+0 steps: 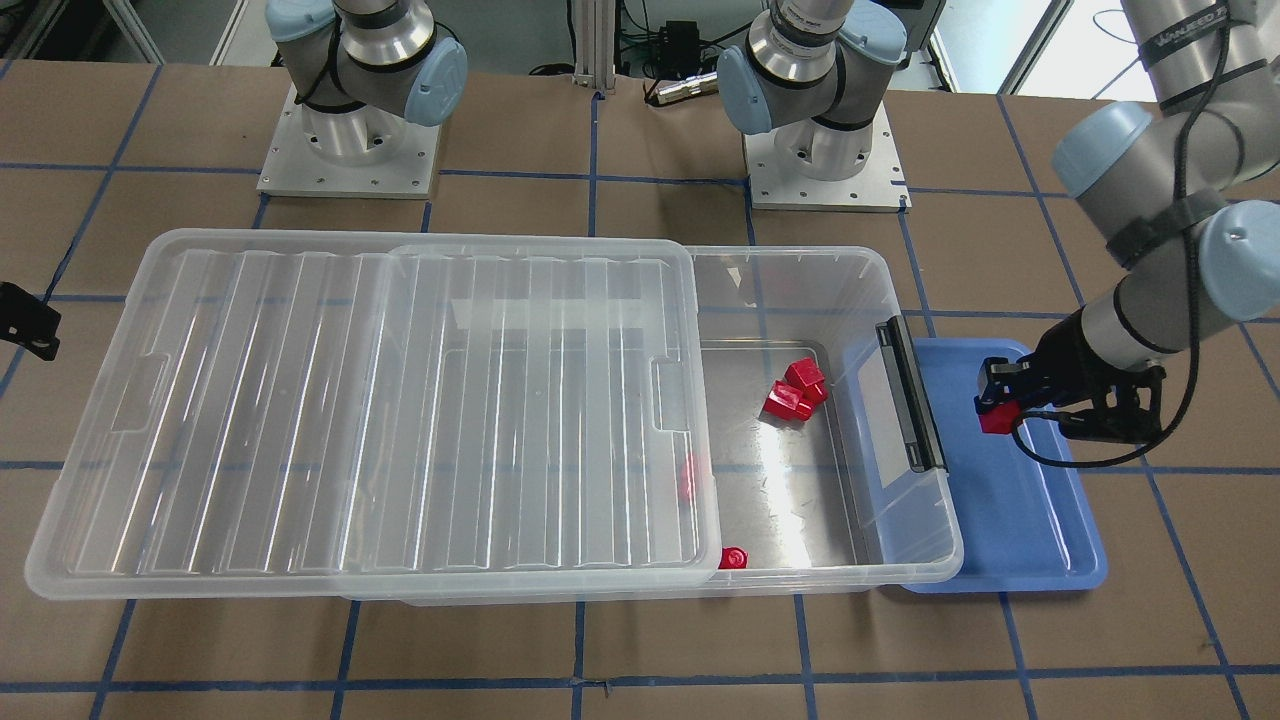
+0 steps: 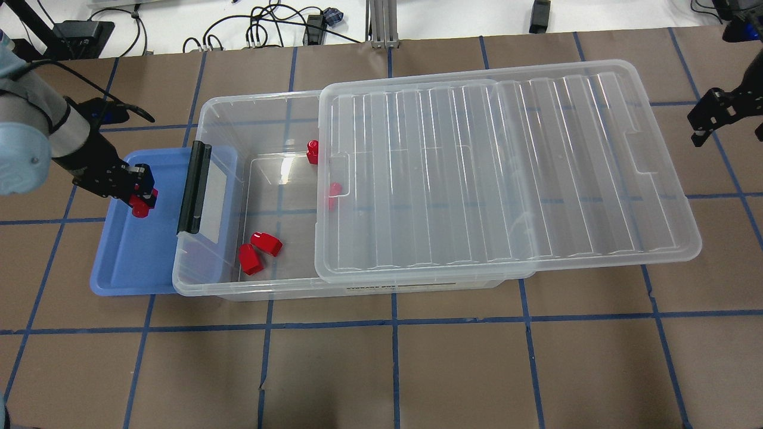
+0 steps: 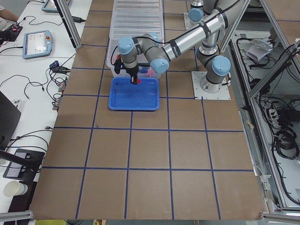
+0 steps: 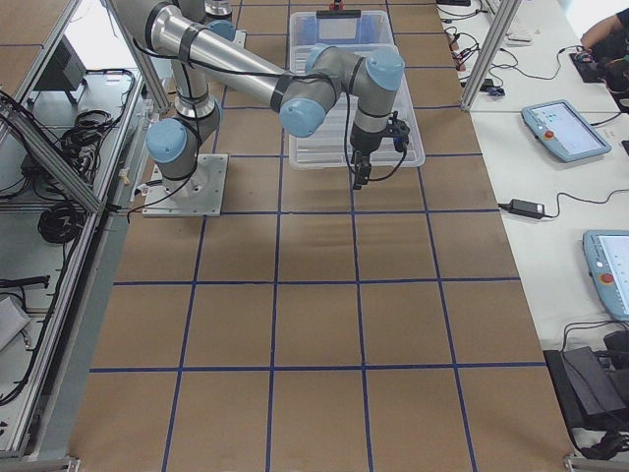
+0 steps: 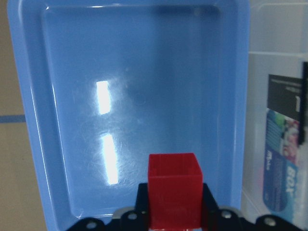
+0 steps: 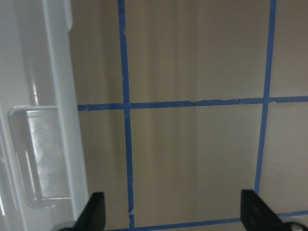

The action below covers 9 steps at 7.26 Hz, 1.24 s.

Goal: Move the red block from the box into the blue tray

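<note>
red block is pinched in your left gripper, jaws closed on it, held over the blue tray near its box-side rim. the box overlaps that rim with its latch end. the lid lies offset, overhanging the other end. 2 red pieces lie together in the uncovered part. your right gripper is spread wide, empty, over the table beside the lid.
</note>
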{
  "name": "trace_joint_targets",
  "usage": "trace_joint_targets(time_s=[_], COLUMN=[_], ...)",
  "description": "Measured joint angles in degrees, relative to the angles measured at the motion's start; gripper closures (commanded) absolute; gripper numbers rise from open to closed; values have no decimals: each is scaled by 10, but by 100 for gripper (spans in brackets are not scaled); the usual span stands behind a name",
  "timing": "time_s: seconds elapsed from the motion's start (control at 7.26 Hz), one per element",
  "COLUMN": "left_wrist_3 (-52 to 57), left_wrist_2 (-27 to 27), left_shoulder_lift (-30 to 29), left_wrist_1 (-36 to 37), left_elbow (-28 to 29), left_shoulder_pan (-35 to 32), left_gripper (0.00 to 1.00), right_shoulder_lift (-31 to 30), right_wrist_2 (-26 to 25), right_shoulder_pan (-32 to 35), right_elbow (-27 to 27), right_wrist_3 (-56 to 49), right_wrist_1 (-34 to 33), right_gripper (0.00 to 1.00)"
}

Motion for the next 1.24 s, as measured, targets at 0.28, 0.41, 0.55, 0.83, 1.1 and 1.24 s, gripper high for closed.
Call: trace_joint_targets(time_s=[0.28,0.41,0.55,0.83,1.1,1.24], left_wrist_3=[9,10,10,7,4,3], left_wrist_2=[3,7,17,41,47,46], left_shoulder_lift=[-17,-23,-28,-29,-10,4], left_wrist_1=[83,94,100,106,65,13], left_elbow=[-47,-55,-59,-54,-21,13], left_shoulder_pan=[4,5,5,4,-5,-10], left_gripper=[90,63,1,0,0,0], right_shoulder_lift=[11,17,25,32,36,36], right_wrist_2=[3,4,5,5,6,6], right_shoulder_pan=[-14,-14,-13,-11,-7,-3], right_elbow=[0,0,0,0,8,11], right_wrist_3=[-22,-24,-24,-24,-26,-26], right_wrist_1=[1,2,3,3,1,-3], right_gripper=[0,0,0,0,0,0])
